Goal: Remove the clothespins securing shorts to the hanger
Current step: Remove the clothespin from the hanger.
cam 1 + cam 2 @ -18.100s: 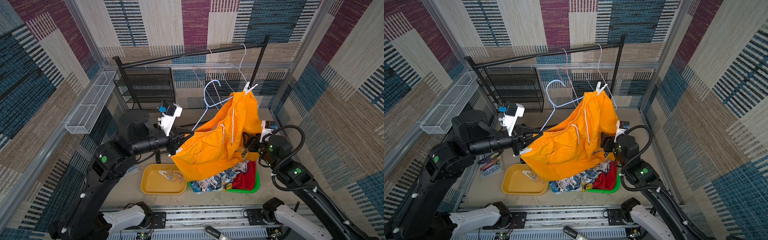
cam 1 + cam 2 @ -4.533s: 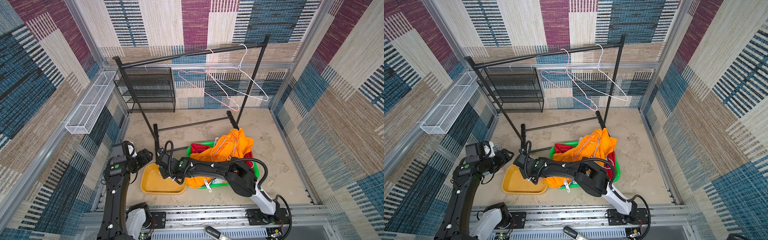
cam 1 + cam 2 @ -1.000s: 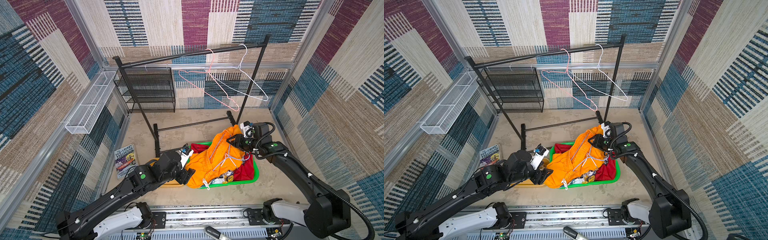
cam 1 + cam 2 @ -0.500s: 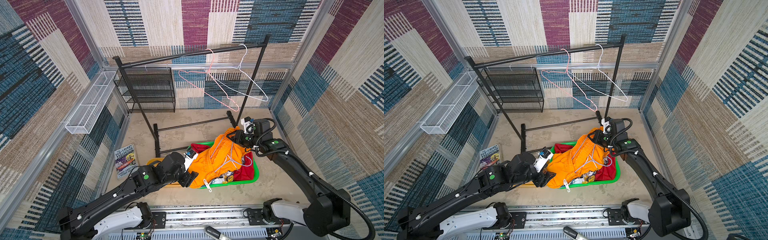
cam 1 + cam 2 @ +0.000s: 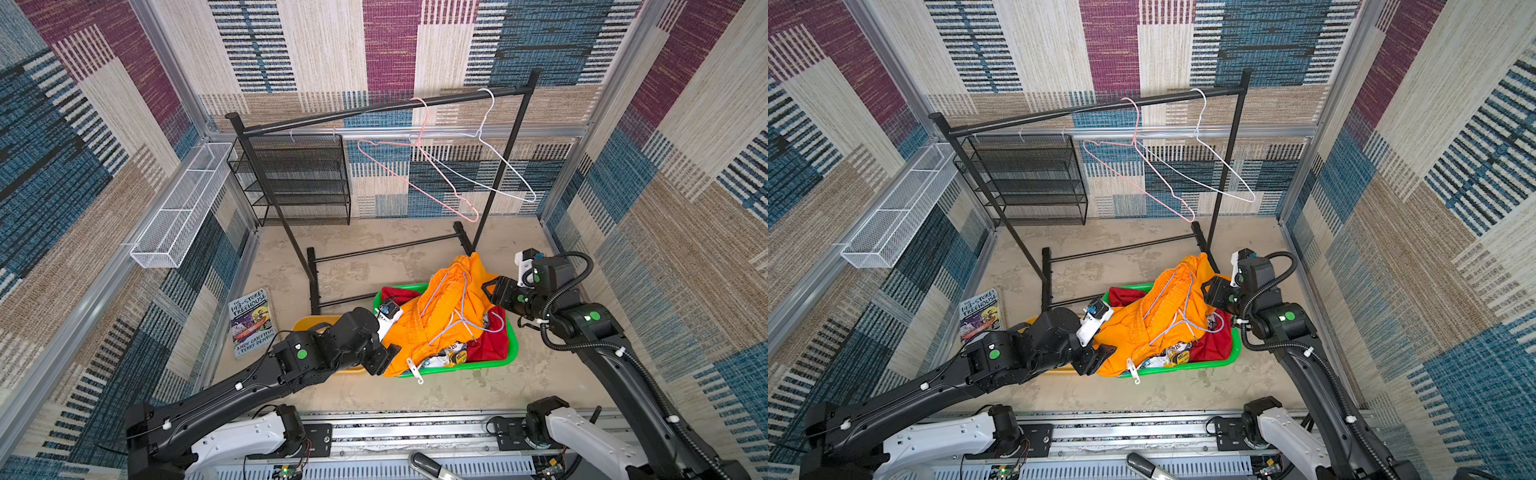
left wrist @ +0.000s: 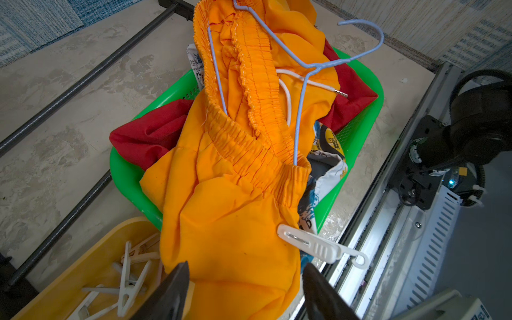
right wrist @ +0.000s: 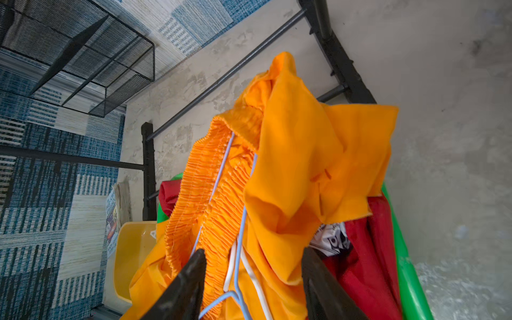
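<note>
Starting at the left, you've got the yellow tray (image 6: 83, 249) on the tabletop (image 6: 55, 124) with a handful of clothespins (image 6: 130, 279) lying loose in it, white and pale tan, so most of the unpegging looks done. Move right and there's the leftover: one white clothespin (image 6: 313, 243) clamped on the lower edge of the orange shorts (image 6: 235, 194), hanging out just past the rim of the green basket (image 6: 124, 171). It bites cloth only, as far as I can see; the blue hanger (image 6: 302, 91) lies tangled through the orange waistband, well apart from it. Under the orange pair, the red shorts (image 6: 149, 135) and the printed shorts (image 6: 327, 155) sit bundled in the basket with no clothespin showing on them. Up at the back, the pink hanger (image 5: 395, 143) and the white hanger (image 5: 507, 166) hang bare on the rack (image 5: 332, 114). So by my reckoning it's one clothespin to go.

Now your grippers. The left gripper (image 6: 245, 267) is spread wide, its jaws standing either side of the orange hem, holding nothing, with that last clothespin just beside one jaw. Over on the right, the right gripper (image 7: 253, 250) is spread as well, empty, just beside the high bunched end of the orange shorts, with the drawstring (image 7: 231, 263) and blue wire showing between its jaws.
</note>
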You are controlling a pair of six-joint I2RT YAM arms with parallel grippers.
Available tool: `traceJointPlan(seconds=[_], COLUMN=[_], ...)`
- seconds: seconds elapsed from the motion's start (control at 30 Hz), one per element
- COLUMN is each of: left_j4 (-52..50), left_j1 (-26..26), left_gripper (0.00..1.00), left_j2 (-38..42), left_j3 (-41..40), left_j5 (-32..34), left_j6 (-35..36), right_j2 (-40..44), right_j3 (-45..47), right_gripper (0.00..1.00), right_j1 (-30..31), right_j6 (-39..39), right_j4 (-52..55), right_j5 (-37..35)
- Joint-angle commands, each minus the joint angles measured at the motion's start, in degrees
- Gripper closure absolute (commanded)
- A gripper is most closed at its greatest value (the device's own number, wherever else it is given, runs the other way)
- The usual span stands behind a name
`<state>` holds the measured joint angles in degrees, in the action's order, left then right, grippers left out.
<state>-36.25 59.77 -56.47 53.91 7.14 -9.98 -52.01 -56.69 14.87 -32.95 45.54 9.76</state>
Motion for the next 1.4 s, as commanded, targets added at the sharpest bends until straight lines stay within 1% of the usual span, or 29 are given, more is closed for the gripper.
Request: traceJointPlan(seconds=[0.0, 0.23, 0.47, 0.77, 0.93, 1.13, 1.37], left_j4=[1.8, 2.0, 2.8, 3.5, 3.5, 3.3, 2.9], left_j1=[0.0, 0.0, 0.0, 0.0, 0.0, 0.0, 0.0], left_gripper=[0.31, 0.30, 0.30, 0.30, 0.30, 0.30, 0.30], left_j2=[0.2, 1.1, 1.7, 2.7, 3.5, 4.2, 4.4], left_j3=[0.3, -0.2, -1.2, -2.1, -2.4, -2.3, -2.2], left_j5=[0.6, 0.9, 0.5, 0.4, 0.6, 0.6, 0.9], left_j6=[0.4, 0.1, -0.6, -1.0, -1.4, -1.4, -2.1], right_j2=[2.3, 6.1, 7.5, 5.8, 5.2, 3.7, 2.3], right_j3=[0.9, 5.0, 8.5, 4.3, 3.9, 4.6, 2.9], right_gripper=[0.42, 0.41, 0.41, 0.43, 0.46, 0.50, 0.52], right_j1=[-0.1, -0.1, 0.0, 0.0, 0.0, 0.0, 0.0], right_j6=[-0.9, -1.8, -3.6, -7.9, -10.7, -15.2, -18.1], right_j4=[6.0, 9.0, 5.4, -2.5, -6.7, -15.5, -20.9], right_j5=[-2.9, 1.4, 8.7, 16.8, 18.0, 20.6, 20.3])
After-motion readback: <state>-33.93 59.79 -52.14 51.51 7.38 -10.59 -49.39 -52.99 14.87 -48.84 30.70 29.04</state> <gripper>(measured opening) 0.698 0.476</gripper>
